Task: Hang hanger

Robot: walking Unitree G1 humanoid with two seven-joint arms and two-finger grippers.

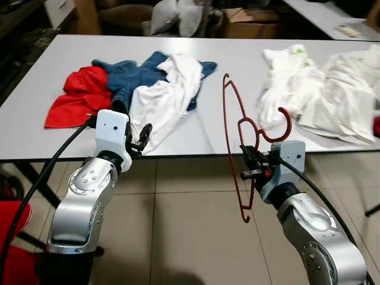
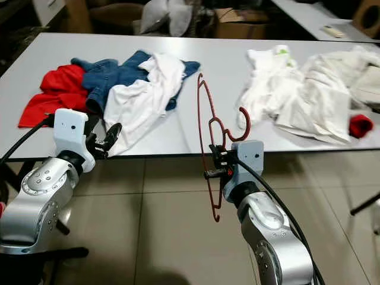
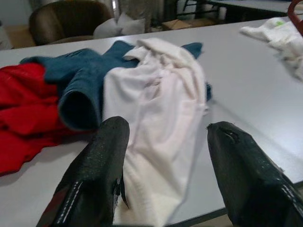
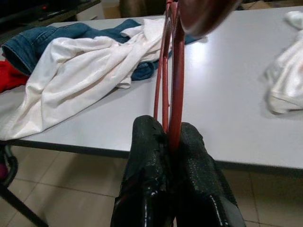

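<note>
While my right gripper (image 1: 250, 166) pinches the red hanger (image 1: 234, 145) upright at the table (image 1: 237, 65) edge, left gripper (image 1: 141, 141) idles open; I'd keep the hook level, grip firm.

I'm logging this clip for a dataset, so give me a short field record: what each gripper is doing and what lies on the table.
right gripper: shut on the red hanger, held upright before the table edge
left gripper: open, holding nothing, pointed at the white shirt
table: grey, bearing clothes
left pile: red garment, blue jeans, white shirt
right pile: white garments
</note>
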